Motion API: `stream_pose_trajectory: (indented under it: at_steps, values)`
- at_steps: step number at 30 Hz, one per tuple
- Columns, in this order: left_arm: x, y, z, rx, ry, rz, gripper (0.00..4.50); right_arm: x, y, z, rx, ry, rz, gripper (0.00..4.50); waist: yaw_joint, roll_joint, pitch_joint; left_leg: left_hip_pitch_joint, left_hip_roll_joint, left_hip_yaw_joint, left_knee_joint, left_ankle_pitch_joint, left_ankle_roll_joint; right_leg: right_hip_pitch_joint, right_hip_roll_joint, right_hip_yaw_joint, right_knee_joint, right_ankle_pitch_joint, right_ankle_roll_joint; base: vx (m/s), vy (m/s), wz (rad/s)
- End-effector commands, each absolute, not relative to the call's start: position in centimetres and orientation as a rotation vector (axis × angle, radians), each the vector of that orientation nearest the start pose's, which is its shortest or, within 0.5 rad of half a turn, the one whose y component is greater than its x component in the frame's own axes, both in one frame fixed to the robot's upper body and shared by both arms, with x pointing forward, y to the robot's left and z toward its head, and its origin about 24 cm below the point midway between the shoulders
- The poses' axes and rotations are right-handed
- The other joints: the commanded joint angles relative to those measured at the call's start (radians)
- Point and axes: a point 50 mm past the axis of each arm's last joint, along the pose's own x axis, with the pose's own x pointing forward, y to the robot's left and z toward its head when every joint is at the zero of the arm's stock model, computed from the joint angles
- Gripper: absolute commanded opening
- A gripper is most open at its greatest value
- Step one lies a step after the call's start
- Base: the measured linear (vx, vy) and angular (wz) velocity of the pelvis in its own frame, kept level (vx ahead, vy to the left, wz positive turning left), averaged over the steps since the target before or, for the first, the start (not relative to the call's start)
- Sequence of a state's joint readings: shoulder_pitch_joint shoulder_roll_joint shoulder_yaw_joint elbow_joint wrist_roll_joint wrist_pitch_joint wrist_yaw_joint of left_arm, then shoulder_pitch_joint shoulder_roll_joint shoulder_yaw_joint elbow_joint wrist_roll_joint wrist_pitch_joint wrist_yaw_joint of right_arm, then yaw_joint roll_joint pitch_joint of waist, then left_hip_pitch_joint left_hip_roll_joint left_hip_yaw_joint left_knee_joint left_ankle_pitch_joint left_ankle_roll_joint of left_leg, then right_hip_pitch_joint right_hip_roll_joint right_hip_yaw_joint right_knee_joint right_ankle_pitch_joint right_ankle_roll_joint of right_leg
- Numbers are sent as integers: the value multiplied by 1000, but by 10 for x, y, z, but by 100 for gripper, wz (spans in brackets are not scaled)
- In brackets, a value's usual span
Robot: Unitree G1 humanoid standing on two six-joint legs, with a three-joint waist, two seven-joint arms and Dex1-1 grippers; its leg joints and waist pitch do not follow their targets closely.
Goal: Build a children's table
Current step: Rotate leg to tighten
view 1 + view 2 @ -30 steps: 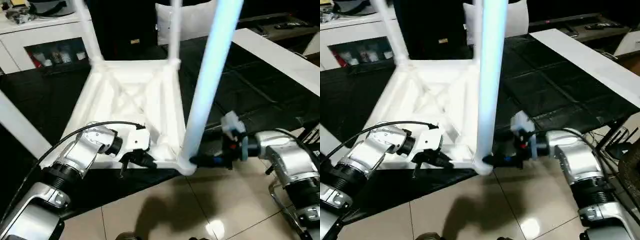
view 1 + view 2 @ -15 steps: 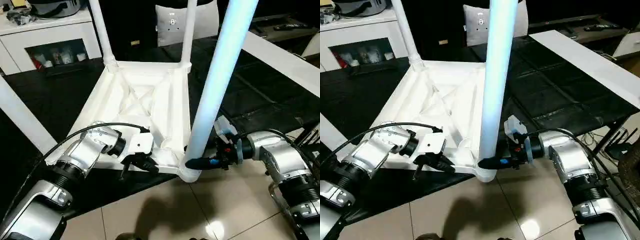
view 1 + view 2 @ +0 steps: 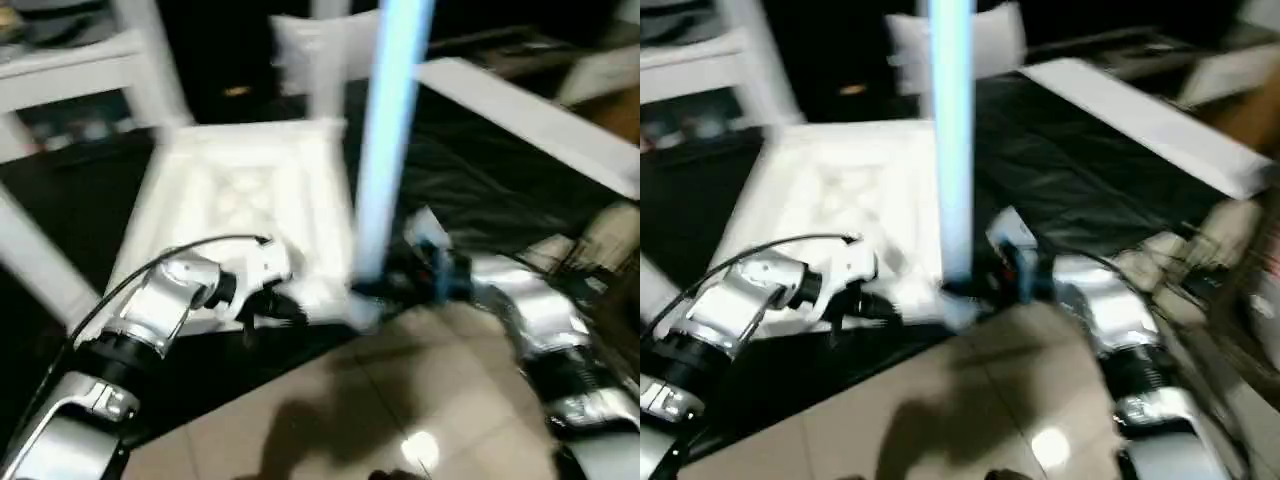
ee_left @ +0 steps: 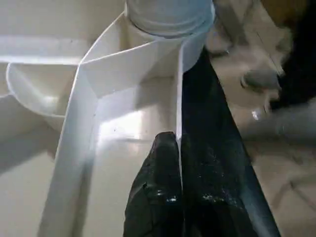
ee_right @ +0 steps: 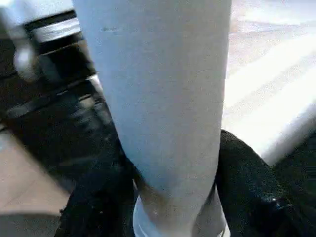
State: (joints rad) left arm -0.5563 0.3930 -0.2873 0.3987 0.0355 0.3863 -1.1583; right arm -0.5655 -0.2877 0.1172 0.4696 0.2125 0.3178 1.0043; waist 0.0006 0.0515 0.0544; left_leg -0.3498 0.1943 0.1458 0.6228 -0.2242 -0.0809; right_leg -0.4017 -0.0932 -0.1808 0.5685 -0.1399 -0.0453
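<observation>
An upturned white children's table (image 3: pixel 250 200) lies on a dark mat, legs pointing up. On the left, the left gripper (image 4: pixel 178 148) pinches the thin side wall of the tabletop rim (image 4: pixel 178 94), its fingers (image 4: pixel 158 187) pressed together on it. On the right, the right gripper (image 5: pixel 173 197) clasps the near corner leg (image 5: pixel 158 84) just above its socket, black fingers (image 5: pixel 247 187) on both sides.
</observation>
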Motion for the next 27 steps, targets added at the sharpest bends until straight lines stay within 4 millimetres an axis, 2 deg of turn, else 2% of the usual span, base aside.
stream_pose_trajectory:
  at_steps: [1, 2, 4, 5, 6, 7, 8, 10, 12, 13, 14, 15, 17, 18, 19, 20, 22, 24, 25, 27]
  values:
    - [308, 105, 68, 246, 484, -1278, 0, 346, -115, 77, -5, 302, 868, 198, -4, -12, -65, -14, 17, -10, -65, -216, 37, 67, -69, 29, -111, -584, 19, 0, 0, 0]
    - [309, 102, 69, 220, 477, -1242, 0, 352, -112, 77, 19, 297, 796, 198, -22, -10, -67, -14, 14, -12, -62, -224, 37, 67, -67, 24, -116, -588, 21, 0, 0, 0]
    - [311, 97, 71, 182, 459, -1183, 0, 359, -107, 78, 55, 289, 692, 198, -38, -6, -70, -20, 17, -15, -64, -222, 48, 73, -70, 24, -114, -565, 15, 0, 0, 0]
    - [313, 93, 72, 163, 450, -1140, 0, 362, -105, 79, 66, 277, 651, 198, -44, -5, -69, -17, 19, -15, -65, -219, 49, 69, -71, 25, -113, -552, 7, 0, 0, 0]
    - [314, 90, 73, 145, 442, -1111, 0, 364, -102, 79, 67, 261, 628, 198, -52, -4, -72, -18, 22, -14, -65, -206, 56, 69, -72, 28, -109, -511, -17, 0, 0, 0]
    - [315, 86, 74, 125, 433, -1072, 0, 365, -96, 80, 61, 238, 625, 232, -52, -6, -72, -16, 22, -14, -66, -200, 61, 67, -72, 31, -108, -498, -26, 0, 0, 0]
    - [315, 81, 75, 112, 420, -1046, 0, 363, -91, 80, 53, 223, 642, 253, -53, -8, -74, -21, 25, -12, -66, -175, 70, 69, -74, 37, -97, -456, -50, 0, 0, 0]
    - [316, 77, 76, 109, 409, -1037, 0, 362, -88, 79, 50, 222, 662, 273, -47, -8, -81, -26, 25, -12, -65, -119, 96, 75, -74, 45, -84, -383, -78, 0, 0, 0]
    - [316, 75, 76, 115, 405, -1022, 0, 359, -86, 77, 58, 222, 689, 295, -24, -5, -94, -28, 34, -14, -58, 10, 141, 72, -73, 57, -51, -213, -134, 54, -10, 6]
    - [316, 75, 77, 121, 405, -1021, 0, 358, -86, 77, 57, 220, 694, 303, -20, -7, -96, -33, 35, -14, -55, 47, 156, 74, -73, 59, -42, -162, -148, 56, -14, 1]
    - [317, 75, 77, 135, 405, -1016, 0, 357, -87, 77, 56, 210, 700, 309, -15, -11, -100, -41, 30, -15, -49, 113, 187, 77, -71, 61, -26, -82, -164, 0, 0, 0]
    - [318, 76, 77, 144, 404, -1011, 0, 356, -89, 77, 55, 200, 703, 318, -4, -13, -97, -39, 25, -9, -45, 127, 208, 70, -70, 66, -23, -58, -176, 0, 0, 0]
    - [320, 81, 78, 174, 403, -995, 0, 355, -97, 78, 49, 167, 715, 339, 9, -9, -97, -38, 24, -4, -45, 108, 216, 71, -71, 66, -27, -88, -176, 0, 0, 0]
    - [321, 83, 78, 186, 402, -994, 0, 354, -100, 78, 46, 155, 721, 354, 16, -8, -95, -36, 25, -2, -46, 91, 213, 67, -69, 66, -32, -121, -169, 0, 0, 0]
    - [321, 87, 77, 204, 404, -997, 0, 351, -109, 79, 44, 130, 739, 354, 17, -10, -94, -39, 24, -1, -46, 85, 210, 69, -67, 66, -32, -134, -164, 0, 0, 0]
    - [322, 89, 77, 218, 405, -1002, 0, 350, -114, 80, 40, 116, 751, 362, 26, -8, -91, -31, 28, 1, -48, 63, 204, 62, -66, 67, -38, -169, -151, 0, 0, 0]
    - [322, 92, 76, 243, 407, -1016, 0, 347, -122, 81, 21, 106, 776, 384, 36, -9, -87, -29, 29, 2, -52, 21, 177, 62, -64, 66, -49, -252, -123, 0, 0, 0]
    - [322, 97, 74, 276, 409, -1037, 0, 342, -130, 83, -6, 101, 820, 399, 43, -9, -84, -24, 29, 4, -55, -9, 165, 59, -63, 66, -57, -293, -109, 0, 0, 0]
    - [322, 100, 73, 305, 413, -1055, 0, 338, -137, 84, -30, 99, 863, 407, 47, -2, -83, -23, 29, 4, -56, -33, 155, 58, -61, 66, -62, -314, -98, 0, 0, 0]
    - [322, 102, 72, 319, 417, -1065, 0, 335, -140, 85, -44, 98, 887, 428, 52, -5, -80, -19, 30, 4, -60, -69, 138, 56, -60, 67, -66, -345, -81, 0, 0, 0]
